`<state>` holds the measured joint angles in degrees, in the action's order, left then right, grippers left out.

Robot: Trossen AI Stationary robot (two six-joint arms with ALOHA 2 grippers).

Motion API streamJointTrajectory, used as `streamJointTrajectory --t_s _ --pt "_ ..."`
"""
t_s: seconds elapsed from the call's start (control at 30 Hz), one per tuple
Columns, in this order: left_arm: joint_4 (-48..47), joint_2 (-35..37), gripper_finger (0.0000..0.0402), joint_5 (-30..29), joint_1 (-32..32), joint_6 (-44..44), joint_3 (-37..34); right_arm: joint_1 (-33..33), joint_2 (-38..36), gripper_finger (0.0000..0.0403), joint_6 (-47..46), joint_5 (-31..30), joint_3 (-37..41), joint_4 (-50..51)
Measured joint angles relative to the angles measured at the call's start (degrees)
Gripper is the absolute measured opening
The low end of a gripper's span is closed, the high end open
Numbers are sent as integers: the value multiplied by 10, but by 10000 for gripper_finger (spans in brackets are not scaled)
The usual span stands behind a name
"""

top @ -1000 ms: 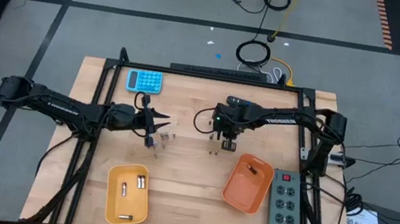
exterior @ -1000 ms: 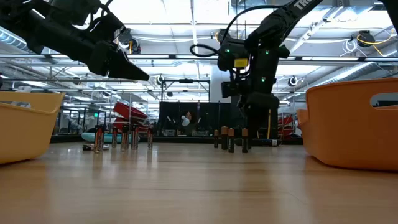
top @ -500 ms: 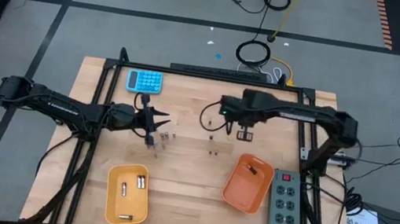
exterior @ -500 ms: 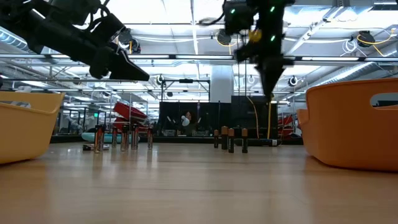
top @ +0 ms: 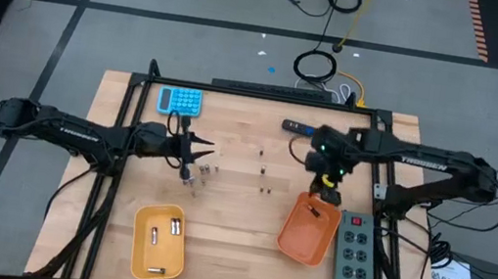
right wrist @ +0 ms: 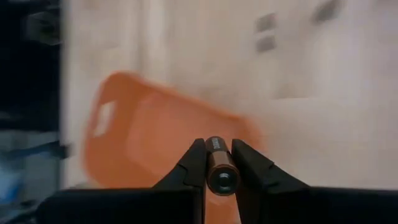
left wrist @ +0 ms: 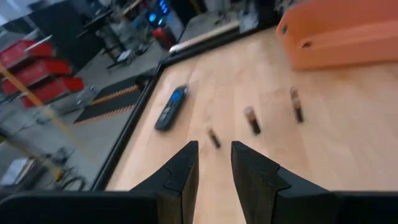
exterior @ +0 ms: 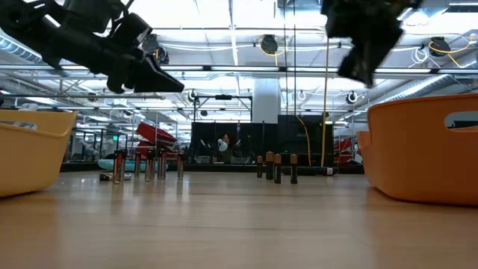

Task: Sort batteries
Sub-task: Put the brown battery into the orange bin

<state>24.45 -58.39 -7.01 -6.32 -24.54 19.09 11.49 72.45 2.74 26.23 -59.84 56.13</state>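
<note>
My right gripper (top: 326, 185) hangs over the far end of the orange tray (top: 299, 238), shut on a dark, copper-toned battery (right wrist: 219, 171). One battery (top: 315, 209) lies in that tray. Small batteries stand on end on the table: one group (top: 210, 169) beside my left gripper (top: 194, 161), a looser group (top: 264, 181) in the middle. My left gripper (left wrist: 214, 152) is open with nothing between its fingers, above the table. The yellow tray (top: 143, 242) at the near left holds a few batteries (top: 174, 227). My right gripper pinches the battery's round sides (right wrist: 214, 155) between its two fingers (right wrist: 194, 163). The battery lies along the fingers, one end (right wrist: 222, 180) toward the wrist camera. The fingers slant down toward the orange tray, and the battery is lifted clear of everything.
A black remote-like gadget (top: 298, 127) lies at the far side, a blue calculator (top: 181, 101) at the far left, and a grey power strip (top: 356, 269) along the right edge. Bare wood lies between the two trays near the front.
My right gripper has risen from the middle group of standing batteries and swung toward the table's right edge, ending over the orange tray's far end. It has tipped away from straight down on the way and stayed shut.
</note>
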Motion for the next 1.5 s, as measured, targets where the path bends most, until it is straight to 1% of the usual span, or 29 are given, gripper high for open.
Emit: streamJointTrajectory --t_s 0.07,0.17,0.23,0.3,0.43,0.5,0.57,0.6,0.67,0.73,0.83,0.87,0.9,0.97,1.1,1.23,1.3,1.4,1.5 --pt "23 0 105 26 -16 0 0 -4 -5 33 -17 28 48 -34" --pt "48 0 105 60 -40 0 0 -8 5 35 -77 17 95 -43" --pt "55 0 105 78 -55 0 0 -9 15 59 -123 -9 107 -51" --pt "71 -4 105 86 -65 1 0 -12 25 93 -167 -30 109 -54" --pt "96 -11 105 87 -73 1 0 -36 24 154 -202 -37 109 -68" --pt "100 -11 105 87 -72 1 0 -49 23 172 -215 -36 108 -72" --pt "99 -11 105 87 -72 2 0 -57 23 182 -218 -42 93 -40" --pt "99 -11 105 87 -72 6 0 -60 23 184 -218 -57 80 -14" --pt "99 -11 105 86 -72 15 0 -66 21 184 -217 -125 48 28" --pt "99 -11 105 83 -72 28 0 -67 21 179 -201 -195 20 33" --pt "96 -11 105 56 -72 47 0 -55 27 169 -147 -287 -11 -36" --pt "93 -11 105 54 -72 51 0 -47 35 166 -133 -303 -20 -69" --pt "89 -11 105 54 -72 56 0 -36 46 163 -124 -308 -28 -95" --pt "89 -12 105 54 -72 61 0 -14 74 161 -107 -305 -45 -121" --pt "90 -24 105 54 -68 60 0 20 145 161 -42 -299 -87 -131" --pt "93 -51 105 54 -68 58 0 43 208 160 16 -241 -122 -168" --pt "94 -67 105 54 -68 58 0 45 234 160 59 -219 -132 -178" --pt "97 -93 105 54 -68 58 0 31 257 160 130 -189 -138 -187" --pt "119 -116 105 54 -68 58 0 16 274 160 170 -180 -139 -196"
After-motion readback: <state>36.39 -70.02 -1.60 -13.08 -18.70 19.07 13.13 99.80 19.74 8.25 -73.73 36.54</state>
